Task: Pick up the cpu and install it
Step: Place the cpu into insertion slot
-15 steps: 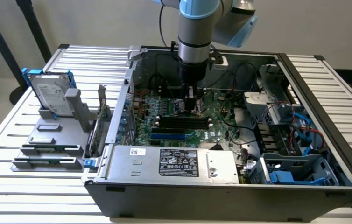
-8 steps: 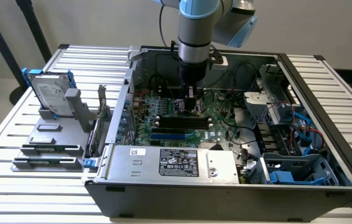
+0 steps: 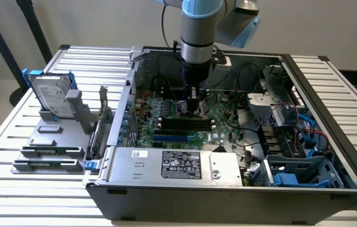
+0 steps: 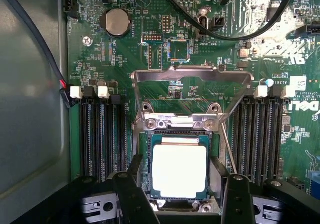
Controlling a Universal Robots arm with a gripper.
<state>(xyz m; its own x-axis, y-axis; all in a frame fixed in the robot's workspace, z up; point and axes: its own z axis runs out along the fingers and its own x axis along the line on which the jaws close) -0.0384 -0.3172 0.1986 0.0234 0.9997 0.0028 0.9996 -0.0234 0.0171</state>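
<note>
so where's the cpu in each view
Exterior view: hidden under the gripper, which is down on the circuit board.
Wrist view: the cpu lies flat inside the open gripper.
Shared landmark: the black memory slots beside it.

Arm (image 3: 197, 28) hangs straight down from above, wrist vertical, gripper (image 3: 194, 106) pointing dead downward. And look at the two dark fingers (image 4: 131, 194) — spread wide, jaws parted with clear space between them, nothing clamped.
</note>
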